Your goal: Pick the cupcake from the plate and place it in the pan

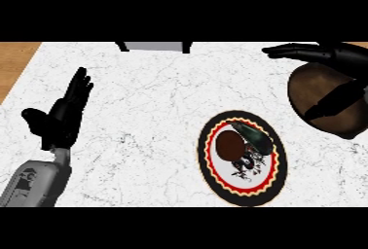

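The cupcake (230, 145) lies on the plate (241, 193), a brown round thing with a separate dark green thing (256, 138) beside it. The plate has a black rim, a red-and-yellow ring and a white patterned middle, and sits right of the counter's centre. The brown pan (316, 82) is at the right edge, with my right thumb (332, 101) slanting across it. My right hand (310, 51) hovers over the pan's far rim, fingers straight and pointing left, holding nothing. My left hand (63, 113) rests open at the left, fingers up, well away from the plate.
The white marbled counter (144, 97) spreads between my left hand and the plate. A grey object (155, 46) stands at the counter's far edge. Wooden floor (14, 58) shows past the counter's upper left corner.
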